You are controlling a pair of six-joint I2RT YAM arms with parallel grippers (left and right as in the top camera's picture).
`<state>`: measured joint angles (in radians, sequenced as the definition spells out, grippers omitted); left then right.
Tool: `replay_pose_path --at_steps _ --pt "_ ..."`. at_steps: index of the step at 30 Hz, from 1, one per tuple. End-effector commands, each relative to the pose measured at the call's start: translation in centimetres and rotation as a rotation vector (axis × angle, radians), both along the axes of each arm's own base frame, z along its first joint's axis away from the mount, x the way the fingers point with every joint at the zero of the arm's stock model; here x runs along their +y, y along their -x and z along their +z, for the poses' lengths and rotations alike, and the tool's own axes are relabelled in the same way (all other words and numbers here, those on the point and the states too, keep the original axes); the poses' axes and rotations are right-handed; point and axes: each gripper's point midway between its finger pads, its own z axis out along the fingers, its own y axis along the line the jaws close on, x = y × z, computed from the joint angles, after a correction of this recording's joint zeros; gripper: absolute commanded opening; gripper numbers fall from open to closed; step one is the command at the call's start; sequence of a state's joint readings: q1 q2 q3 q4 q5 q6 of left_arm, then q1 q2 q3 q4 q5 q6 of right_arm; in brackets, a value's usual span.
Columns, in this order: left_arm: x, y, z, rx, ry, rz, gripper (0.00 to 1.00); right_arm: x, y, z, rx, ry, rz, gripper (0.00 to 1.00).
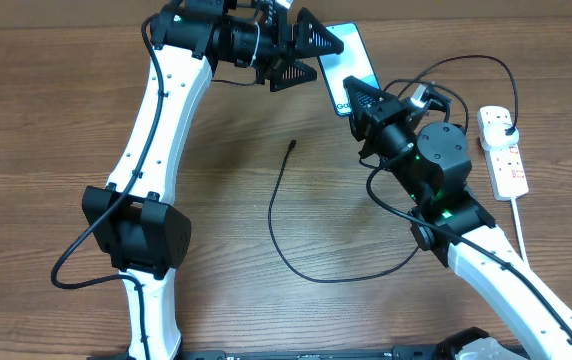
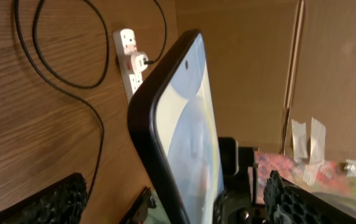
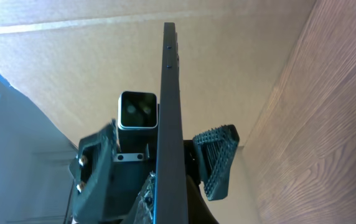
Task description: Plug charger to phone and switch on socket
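Observation:
The phone (image 1: 349,62), its screen blue, is lifted at the far middle of the table. My right gripper (image 1: 361,100) is shut on its near end. In the right wrist view the phone (image 3: 168,93) shows edge-on, rising from my right gripper (image 3: 169,202). My left gripper (image 1: 326,58) is open and straddles the phone's far end. In the left wrist view the phone (image 2: 181,137) stands between its fingers (image 2: 56,202) with a gap on each side. The charger (image 1: 278,215) lies on the table, its tip (image 1: 294,147) loose. Its plug (image 1: 507,126) sits in the socket (image 1: 506,160) at the right.
The socket's thick white cord (image 1: 522,225) runs toward the front right. Cardboard walls (image 2: 240,56) stand behind the table. The black cable loops (image 2: 60,74) lie beside the socket (image 2: 130,59). The left arm (image 1: 151,150) crosses the table's left half.

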<state>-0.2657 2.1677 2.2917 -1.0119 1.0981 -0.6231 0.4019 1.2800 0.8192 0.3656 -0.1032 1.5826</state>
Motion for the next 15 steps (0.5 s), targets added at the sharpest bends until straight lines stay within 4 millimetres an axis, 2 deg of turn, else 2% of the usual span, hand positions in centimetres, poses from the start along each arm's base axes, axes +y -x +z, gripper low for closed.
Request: replay_pose_path --at_steps 1,5,8,15 --pt "0.4 -1.5 0.8 0.055 -0.001 0.090 0.91 0.4 -0.5 1.2 -0.009 -0.058 -0.021 0.04" --pt "0.1 -2.5 1.9 0.046 0.035 0.119 0.89 0.4 -0.9 0.9 0.008 -0.098 -0.028 0.04" --pt "-0.2 -2.9 2.6 0.031 0.059 0.126 0.88 0.5 -1.3 1.6 -0.028 -0.119 -0.029 0.04" --pt "-0.9 -2.6 2.8 0.043 0.065 0.119 0.82 0.4 -1.8 2.3 -0.051 -0.167 -0.048 0.04"
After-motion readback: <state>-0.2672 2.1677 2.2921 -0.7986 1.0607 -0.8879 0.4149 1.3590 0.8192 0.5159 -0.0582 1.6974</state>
